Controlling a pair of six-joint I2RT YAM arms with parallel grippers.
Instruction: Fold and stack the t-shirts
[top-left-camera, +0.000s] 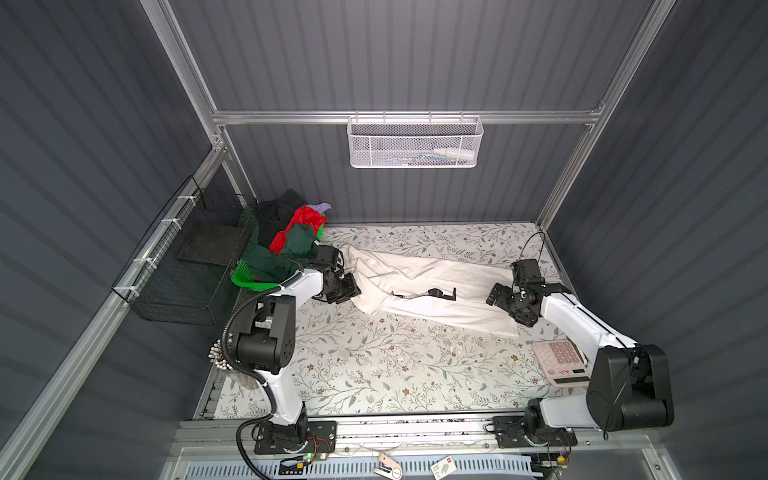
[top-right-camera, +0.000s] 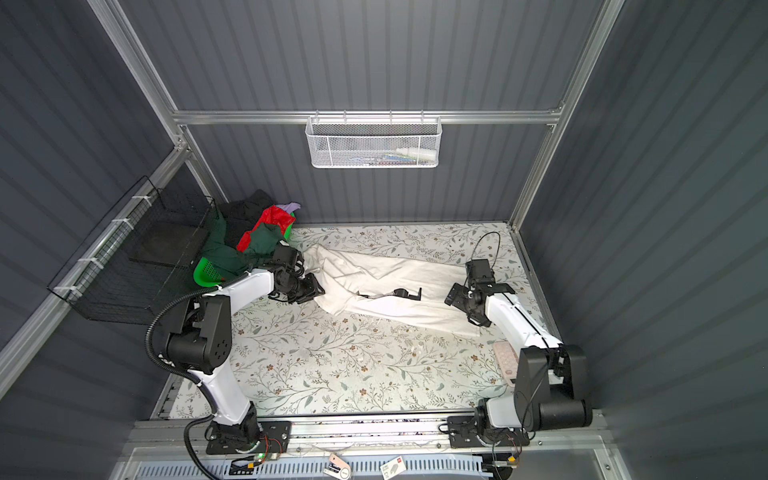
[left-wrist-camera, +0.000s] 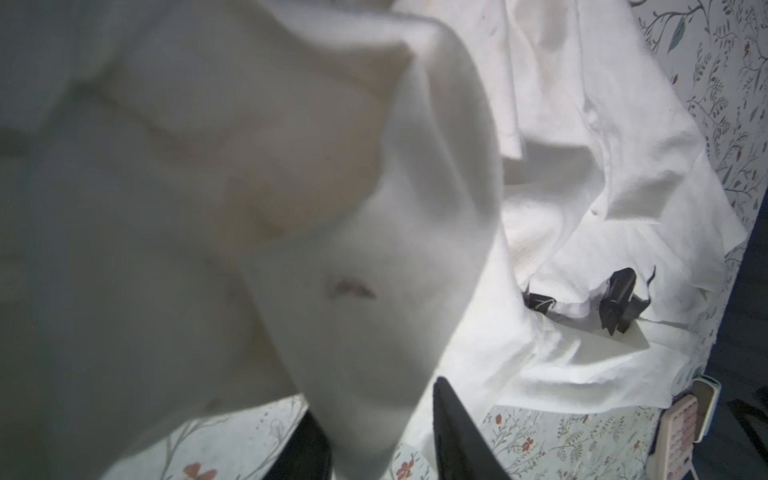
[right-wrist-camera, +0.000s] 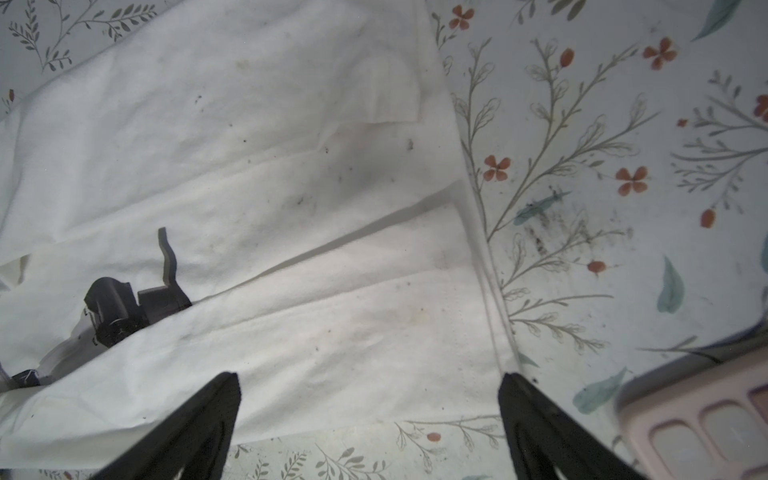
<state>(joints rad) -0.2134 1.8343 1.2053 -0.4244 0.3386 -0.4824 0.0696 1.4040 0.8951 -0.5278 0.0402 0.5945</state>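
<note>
A cream-white t-shirt (top-left-camera: 436, 278) (top-right-camera: 395, 272) lies crumpled across the far part of the table, a bit of its black-grey print (top-left-camera: 432, 293) (right-wrist-camera: 120, 307) showing in a fold. My left gripper (top-left-camera: 354, 291) (top-right-camera: 319, 291) (left-wrist-camera: 376, 399) is closing on the shirt's left end; a bunch of cloth (left-wrist-camera: 353, 249) rises between its fingers and fills the left wrist view. My right gripper (top-left-camera: 505, 301) (top-right-camera: 461, 299) (right-wrist-camera: 370, 376) hangs open over the shirt's right front corner (right-wrist-camera: 332, 311), holding nothing. Dark green (top-left-camera: 291, 249), red (top-left-camera: 299, 224), black (top-left-camera: 274, 208) and lavender (top-left-camera: 320, 205) t-shirts are heaped in the basket.
The green plastic basket (top-left-camera: 245, 274) stands at the far left corner by my left arm. A pink calculator (top-left-camera: 557, 361) (right-wrist-camera: 706, 424) lies at the right edge beside my right arm. A black wire cage (top-left-camera: 187, 270) hangs left; a white mesh basket (top-left-camera: 415, 141) on the back rail.
</note>
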